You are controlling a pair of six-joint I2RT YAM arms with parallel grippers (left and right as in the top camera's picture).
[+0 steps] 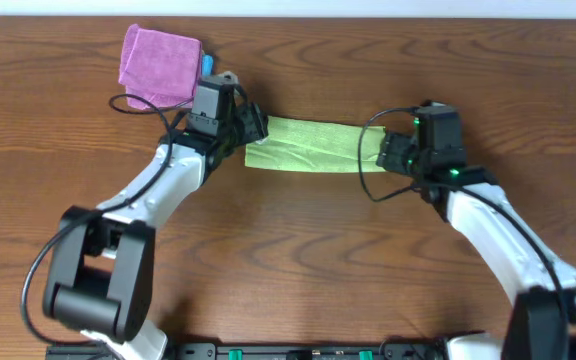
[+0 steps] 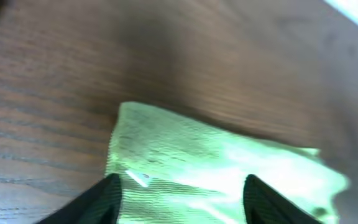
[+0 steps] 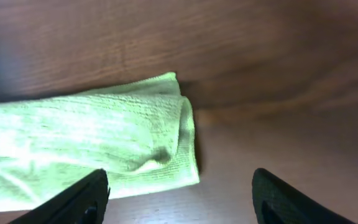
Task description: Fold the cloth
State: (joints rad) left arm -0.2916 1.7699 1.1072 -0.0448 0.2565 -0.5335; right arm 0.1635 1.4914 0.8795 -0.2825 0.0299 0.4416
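The light yellow-green cloth (image 1: 313,146) lies on the table as a long folded strip between my two arms. My left gripper (image 1: 253,128) is open over its left end; the left wrist view shows the cloth (image 2: 216,168) between the spread fingers (image 2: 182,199). My right gripper (image 1: 383,152) is open over its right end. In the right wrist view the folded end of the cloth (image 3: 104,146) lies by the left finger, with bare table under the rest of the open jaws (image 3: 179,196).
A purple cloth (image 1: 158,66) lies at the back left, with a bit of blue cloth (image 1: 207,64) showing beside it. The wooden table (image 1: 308,250) extends toward the front.
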